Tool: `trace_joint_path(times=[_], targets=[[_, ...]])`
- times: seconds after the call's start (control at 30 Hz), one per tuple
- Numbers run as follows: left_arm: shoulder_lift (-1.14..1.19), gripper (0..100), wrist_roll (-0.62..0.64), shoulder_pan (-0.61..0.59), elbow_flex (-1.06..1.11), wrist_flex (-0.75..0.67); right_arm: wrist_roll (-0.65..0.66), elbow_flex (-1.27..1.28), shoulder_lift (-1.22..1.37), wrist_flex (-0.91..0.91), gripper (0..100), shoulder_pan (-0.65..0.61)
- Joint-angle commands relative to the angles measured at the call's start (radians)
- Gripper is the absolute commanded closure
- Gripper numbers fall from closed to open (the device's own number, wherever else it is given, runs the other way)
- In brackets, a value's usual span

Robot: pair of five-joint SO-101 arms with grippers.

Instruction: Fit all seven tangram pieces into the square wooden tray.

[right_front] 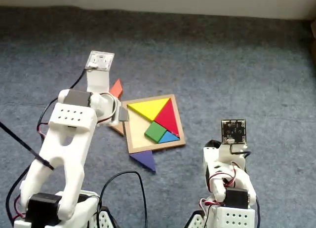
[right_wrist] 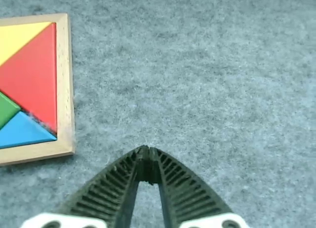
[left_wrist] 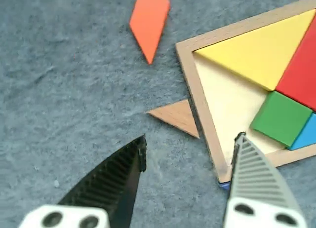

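Wood: probably thin, stiff, light. Pinch tan triangle (left_wrist: 175, 117) across its edges with wide-spread left gripper (left_wrist: 191, 138); right gripper (right_wrist: 148, 151) pressed together.

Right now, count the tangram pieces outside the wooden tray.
3: orange parallelogram past the tray's far corner, tan triangle beside its left rim, purple triangle at its near corner. Four sit inside, so none hidden.

I'm getting soft, even light all over here, with the tray (left_wrist: 200, 97) throwing just a thin shadow along its rim.
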Motion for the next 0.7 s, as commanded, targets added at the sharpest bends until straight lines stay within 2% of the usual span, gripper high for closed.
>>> trace_joint_path(times=[0.0, 0.5, 0.67], targets=[[-0.038, 72, 0.132, -0.05, 0.022, 0.002, -0.003, 0.148, 0.007, 0.01, 99.0, 0.013], [-0.028, 71, 0.146, -0.044, 0.159, -0.153, -0.003, 0.148, 0.007, 0.01, 99.0, 0.013], [0.147, 71, 0.146, -0.053, 0.079, -0.153, -0.003, 0.148, 0.007, 0.01, 99.0, 0.013]])
